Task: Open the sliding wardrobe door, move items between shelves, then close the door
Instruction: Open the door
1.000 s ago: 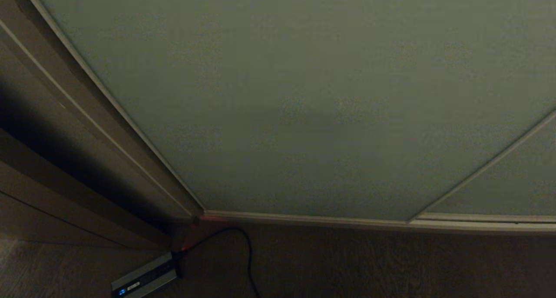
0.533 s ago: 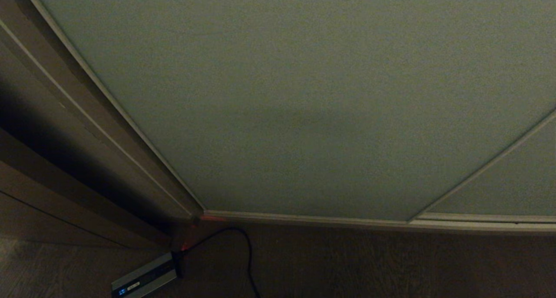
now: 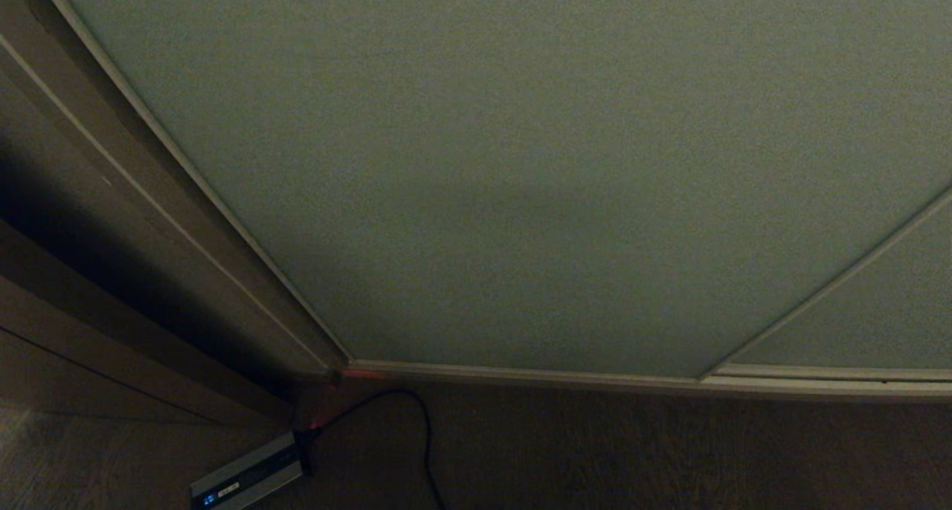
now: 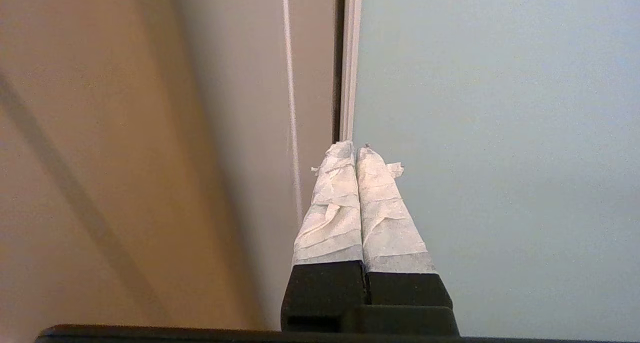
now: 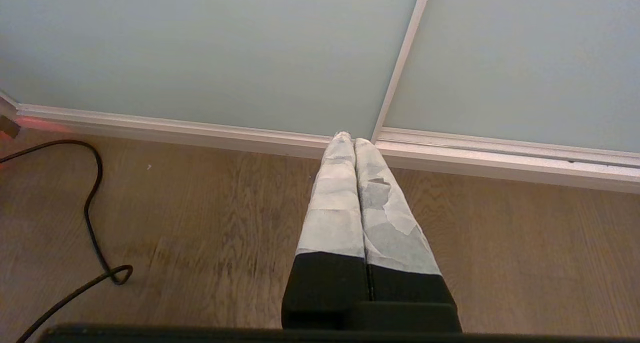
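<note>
The sliding wardrobe door (image 3: 520, 168) is a pale grey-green panel with a thin off-white rim and fills most of the head view; it stands closed. In the left wrist view my left gripper (image 4: 354, 150) is shut with nothing in it, its taped fingertips pointing at the door's left edge rim (image 4: 350, 58), between the door panel (image 4: 500, 133) and the beige side frame (image 4: 240, 108). My right gripper (image 5: 349, 139) is shut and empty, hanging over the wooden floor (image 5: 200, 223) near the door's bottom rail (image 5: 200, 130). The items and the shelves are hidden behind the door. Neither arm shows in the head view.
A second door panel (image 3: 877, 309) overlaps at the right. A black cable (image 3: 420, 428) runs over the floor to a small grey box (image 3: 249, 480) at the door's lower left corner. The cable (image 5: 95, 208) also shows in the right wrist view.
The head view shows no move of the door or the scene; only the picture's brightness differs slightly.
</note>
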Robot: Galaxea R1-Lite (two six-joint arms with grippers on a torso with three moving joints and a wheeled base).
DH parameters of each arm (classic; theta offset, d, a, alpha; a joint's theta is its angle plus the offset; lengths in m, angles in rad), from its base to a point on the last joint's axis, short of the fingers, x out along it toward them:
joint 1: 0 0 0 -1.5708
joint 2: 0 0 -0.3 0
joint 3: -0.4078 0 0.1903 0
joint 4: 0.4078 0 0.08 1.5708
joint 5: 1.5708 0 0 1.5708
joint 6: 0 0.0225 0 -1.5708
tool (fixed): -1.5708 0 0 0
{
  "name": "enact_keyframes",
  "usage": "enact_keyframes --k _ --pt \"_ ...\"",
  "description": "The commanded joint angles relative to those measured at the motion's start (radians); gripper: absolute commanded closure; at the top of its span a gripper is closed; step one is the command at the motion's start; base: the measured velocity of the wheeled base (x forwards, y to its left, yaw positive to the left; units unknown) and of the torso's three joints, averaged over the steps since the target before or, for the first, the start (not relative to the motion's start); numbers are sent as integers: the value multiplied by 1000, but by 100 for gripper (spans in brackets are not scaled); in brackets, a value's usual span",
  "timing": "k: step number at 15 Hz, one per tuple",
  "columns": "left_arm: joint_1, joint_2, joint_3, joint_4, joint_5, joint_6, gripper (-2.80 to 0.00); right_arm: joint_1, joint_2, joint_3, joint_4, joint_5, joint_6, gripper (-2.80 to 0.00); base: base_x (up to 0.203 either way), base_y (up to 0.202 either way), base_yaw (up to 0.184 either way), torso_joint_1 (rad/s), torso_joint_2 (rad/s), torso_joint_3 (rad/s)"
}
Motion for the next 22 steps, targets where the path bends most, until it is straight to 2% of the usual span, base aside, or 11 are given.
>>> enact_keyframes --k 1,6,9,12,17,22 --pt "1 269 -50 -282 18 6 0 0 1 5 0 0 0 0 0 0 0 0 0 0" --pt "7 575 -296 -632 38 60 0 0 1 5 0 0 0 0 0 0 0 0 0 0" --pt "28 659 -343 -703 38 58 0 0 1 5 0 0 0 0 0 0 0 0 0 0" --pt "103 740 -403 -718 38 20 0 0 1 5 0 0 0 0 0 0 0 0 0 0" --pt "105 801 -438 -705 36 -49 0 0 1 5 -1 0 0 0 0 0 0 0 0 0" --pt "102 846 -570 -576 3 -69 0 0 1 5 0 0 0 0 0 0 0 0 0 0"
